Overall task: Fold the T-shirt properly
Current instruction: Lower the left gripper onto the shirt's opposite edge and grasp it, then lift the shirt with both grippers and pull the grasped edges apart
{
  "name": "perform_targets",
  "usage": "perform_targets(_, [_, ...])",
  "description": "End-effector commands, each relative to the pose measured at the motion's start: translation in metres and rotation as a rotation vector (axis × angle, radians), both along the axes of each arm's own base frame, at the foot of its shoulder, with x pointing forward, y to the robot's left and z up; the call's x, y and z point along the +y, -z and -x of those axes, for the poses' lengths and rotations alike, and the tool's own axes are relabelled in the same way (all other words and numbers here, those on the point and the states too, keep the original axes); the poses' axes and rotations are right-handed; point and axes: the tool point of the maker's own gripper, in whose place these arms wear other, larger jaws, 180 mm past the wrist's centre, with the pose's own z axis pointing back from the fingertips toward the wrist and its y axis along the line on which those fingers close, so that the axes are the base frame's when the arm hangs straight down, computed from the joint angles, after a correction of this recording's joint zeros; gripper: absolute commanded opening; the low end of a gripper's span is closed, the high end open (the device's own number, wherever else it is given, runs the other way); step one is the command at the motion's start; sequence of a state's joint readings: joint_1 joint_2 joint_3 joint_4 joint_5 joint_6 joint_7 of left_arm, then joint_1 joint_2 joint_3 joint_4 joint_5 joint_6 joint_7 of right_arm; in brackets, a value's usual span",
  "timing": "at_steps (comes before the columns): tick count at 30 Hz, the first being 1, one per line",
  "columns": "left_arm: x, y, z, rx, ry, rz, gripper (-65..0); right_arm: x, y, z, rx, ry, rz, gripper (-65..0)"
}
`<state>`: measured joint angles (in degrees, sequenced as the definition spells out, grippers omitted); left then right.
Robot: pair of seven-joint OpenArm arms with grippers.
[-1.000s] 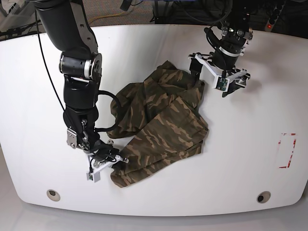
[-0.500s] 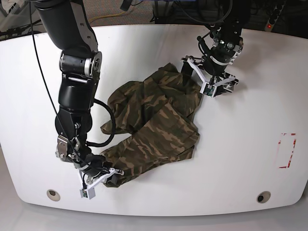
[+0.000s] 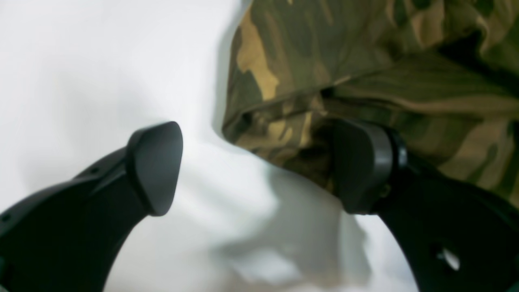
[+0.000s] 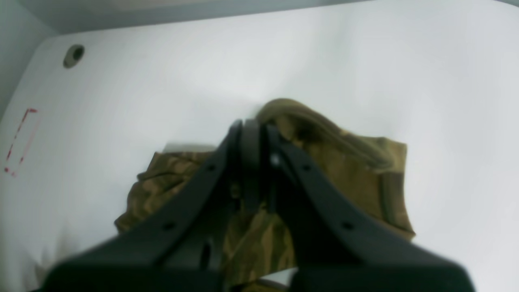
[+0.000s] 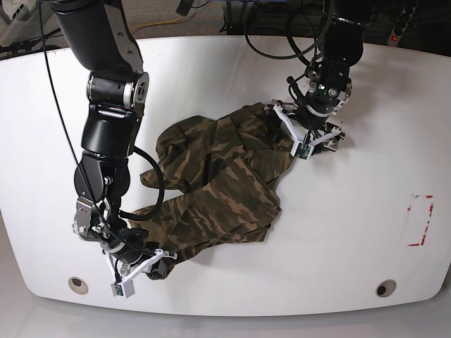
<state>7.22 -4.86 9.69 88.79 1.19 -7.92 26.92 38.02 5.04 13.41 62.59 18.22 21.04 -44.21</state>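
A camouflage T-shirt (image 5: 218, 183) lies crumpled across the middle of a white table (image 5: 366, 211), stretched on a diagonal between two robot arms. At the near edge of the table, the right gripper (image 5: 156, 262) has its jaws pressed together on the shirt's lower corner; the right wrist view shows the black fingers (image 4: 251, 162) meeting on a bunched fold, with the rest of the cloth (image 4: 357, 170) spread beyond them. At the far end of the garment, the left gripper (image 5: 299, 130) stands with its jaws wide apart over the shirt's upper edge. In the left wrist view one finger pad (image 3: 156, 166) hangs above bare table, clear of the fabric, while the other pad (image 3: 361, 162) rests against a hemmed fold of the T-shirt (image 3: 365, 61). A red-marked rectangle (image 5: 421, 220) sits well apart on the table.
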Motion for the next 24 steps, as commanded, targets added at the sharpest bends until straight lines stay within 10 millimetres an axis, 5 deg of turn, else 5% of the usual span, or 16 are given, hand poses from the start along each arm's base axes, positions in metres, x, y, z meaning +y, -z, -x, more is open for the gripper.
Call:
perform_targets(1, [-0.009, -0.004, -0.006, -0.017, 0.008, 0.016, -16.9, -0.007, -0.029, -0.01, -0.08, 0.012, -0.002, -65.0])
perform_targets(7, [-0.018, 0.003, -0.008, 0.003, 0.008, 0.028, -53.5, -0.007, -0.026, -0.009, -0.077, 0.012, 0.002, -65.0])
perform_targets(10, [-0.018, 0.003, -0.008, 0.004, 0.005, 0.029, -63.3, -0.014, -0.027, -0.009, -0.078, 0.02, 0.01, -65.0])
perform_targets(17, [-0.015, -0.017, -0.012, -0.032, 0.004, 0.022, -63.5, -0.033, -0.035, -0.01, -0.096, 0.044, 0.034, -65.0])
perform_targets(24, [0.012, -0.069, -0.029, -0.089, -0.065, -0.014, -63.5, -0.046, -0.088, -0.021, -0.213, 0.052, 0.074, -65.0])
